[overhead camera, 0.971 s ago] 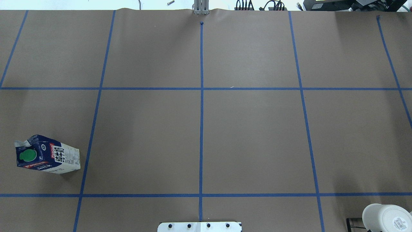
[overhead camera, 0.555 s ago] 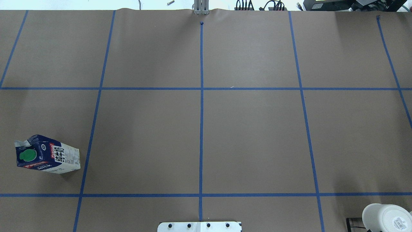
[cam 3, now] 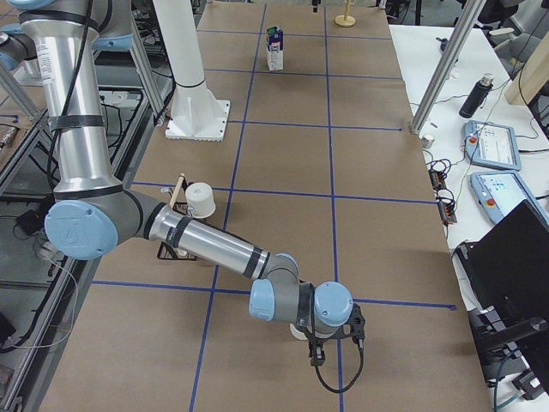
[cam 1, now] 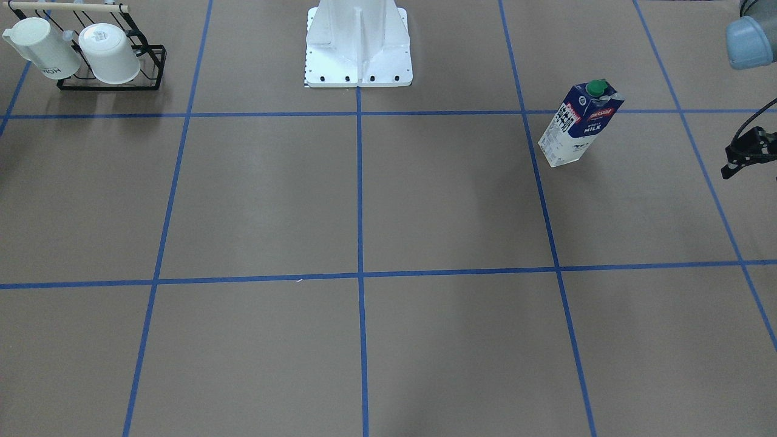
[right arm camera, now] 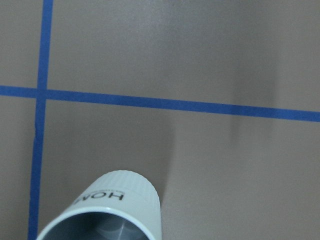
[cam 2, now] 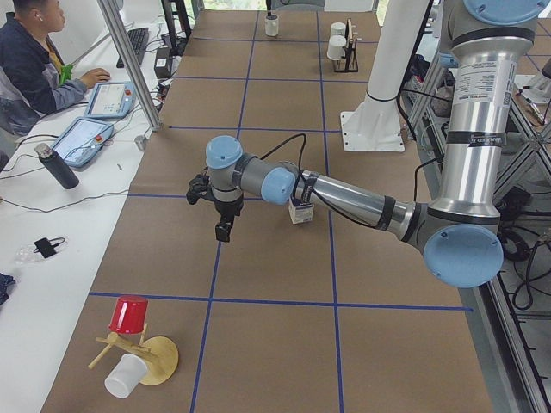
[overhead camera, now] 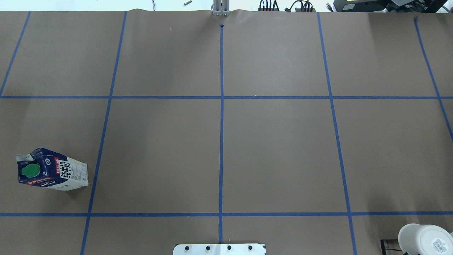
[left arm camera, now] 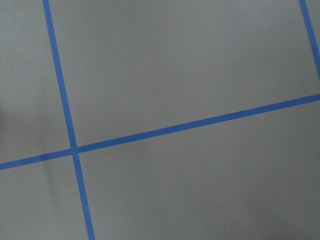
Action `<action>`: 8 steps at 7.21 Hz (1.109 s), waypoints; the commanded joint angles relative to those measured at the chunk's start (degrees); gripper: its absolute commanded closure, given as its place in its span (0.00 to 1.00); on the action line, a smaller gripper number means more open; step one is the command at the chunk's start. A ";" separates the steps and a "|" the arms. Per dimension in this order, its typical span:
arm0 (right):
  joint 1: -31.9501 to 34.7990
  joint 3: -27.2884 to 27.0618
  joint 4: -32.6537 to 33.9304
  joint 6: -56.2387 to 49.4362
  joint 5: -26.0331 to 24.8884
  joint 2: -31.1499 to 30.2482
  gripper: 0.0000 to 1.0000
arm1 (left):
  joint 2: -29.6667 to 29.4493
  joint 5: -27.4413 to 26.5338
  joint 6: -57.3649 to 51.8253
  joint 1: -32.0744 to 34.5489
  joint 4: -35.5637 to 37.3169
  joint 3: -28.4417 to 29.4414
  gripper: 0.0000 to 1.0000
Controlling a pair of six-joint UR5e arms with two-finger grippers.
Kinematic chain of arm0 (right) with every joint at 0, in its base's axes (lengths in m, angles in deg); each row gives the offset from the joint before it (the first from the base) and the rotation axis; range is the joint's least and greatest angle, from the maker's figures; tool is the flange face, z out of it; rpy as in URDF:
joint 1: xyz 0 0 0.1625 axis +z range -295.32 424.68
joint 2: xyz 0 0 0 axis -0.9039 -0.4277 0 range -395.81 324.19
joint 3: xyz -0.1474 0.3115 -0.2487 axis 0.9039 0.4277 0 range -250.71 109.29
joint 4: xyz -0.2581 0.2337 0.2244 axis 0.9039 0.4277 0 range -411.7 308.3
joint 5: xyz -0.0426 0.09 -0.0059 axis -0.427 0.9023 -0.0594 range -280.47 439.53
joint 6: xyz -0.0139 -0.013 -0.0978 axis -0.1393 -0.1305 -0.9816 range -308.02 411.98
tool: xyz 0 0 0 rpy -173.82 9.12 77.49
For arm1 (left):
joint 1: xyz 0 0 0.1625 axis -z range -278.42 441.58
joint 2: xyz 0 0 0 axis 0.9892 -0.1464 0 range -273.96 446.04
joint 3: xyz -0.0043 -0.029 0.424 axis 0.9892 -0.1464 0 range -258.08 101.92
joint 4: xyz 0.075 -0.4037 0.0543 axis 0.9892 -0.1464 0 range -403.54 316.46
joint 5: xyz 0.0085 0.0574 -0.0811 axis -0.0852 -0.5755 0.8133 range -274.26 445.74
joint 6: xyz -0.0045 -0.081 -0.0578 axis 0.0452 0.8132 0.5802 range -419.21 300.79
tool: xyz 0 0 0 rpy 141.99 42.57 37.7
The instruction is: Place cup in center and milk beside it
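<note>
The milk (overhead camera: 53, 170) stands upright on the robot's left side of the table, green cap on top; it also shows in the front view (cam 1: 580, 124) and the right view (cam 3: 274, 47). In the left view my left arm hides most of it. My left gripper (cam 2: 222, 231) hangs above the table beside the milk, apart from it; it is open. The cup (right arm camera: 110, 210), white with a grey inside and lettering, stands at the table's right end under my right wrist. My right gripper (cam 3: 316, 350) is close over it; it is open.
A black wire rack (cam 1: 112, 76) with two white mugs (cam 1: 109, 54) stands near the robot's base (cam 1: 358, 48) on its right side. A wooden stand with a red cup (cam 2: 129, 314) and a white one stands at the left end. An operator (cam 2: 34, 52) sits beside the table.
</note>
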 commanded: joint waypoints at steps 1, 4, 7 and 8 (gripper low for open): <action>-0.07 -0.28 -0.23 -0.19 0.03 -0.94 0.07 | -0.01 0.01 0.07 0.00 -0.01 0.12 0.02; -1.30 0.07 -0.41 0.08 -0.06 -0.94 0.17 | 0.08 0.10 0.07 0.00 -0.10 -0.06 0.02; -2.01 -0.10 -0.41 0.17 0.03 -0.85 0.92 | 0.08 0.10 0.07 0.00 -0.10 -0.15 0.02; -2.01 -0.36 -0.41 0.25 0.20 -0.59 1.00 | 0.08 0.10 0.07 0.00 -0.19 -0.06 0.02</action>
